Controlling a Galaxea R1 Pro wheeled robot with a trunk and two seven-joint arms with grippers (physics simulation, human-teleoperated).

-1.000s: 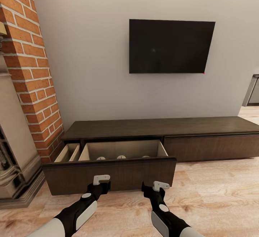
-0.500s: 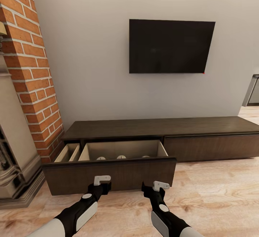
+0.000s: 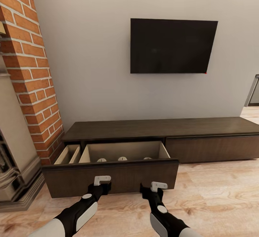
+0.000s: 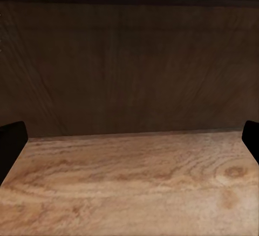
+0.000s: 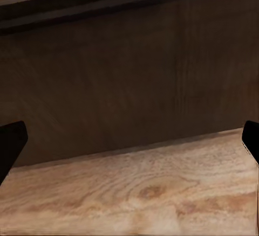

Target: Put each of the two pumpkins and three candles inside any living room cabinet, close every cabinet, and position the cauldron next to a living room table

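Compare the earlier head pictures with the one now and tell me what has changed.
The whole view has shifted slightly, so the camera moved. Against the drawer front, the right gripper has edged a little to the left and up; the left gripper is nearly where it was. Nothing was taken hold of or let go. The cabinet drawer stays pulled open with three candles peeking above its front, and both grippers stay open.

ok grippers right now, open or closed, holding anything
left gripper: jaws open, holding nothing, facing the drawer front.
right gripper: jaws open, holding nothing, facing the same drawer front.
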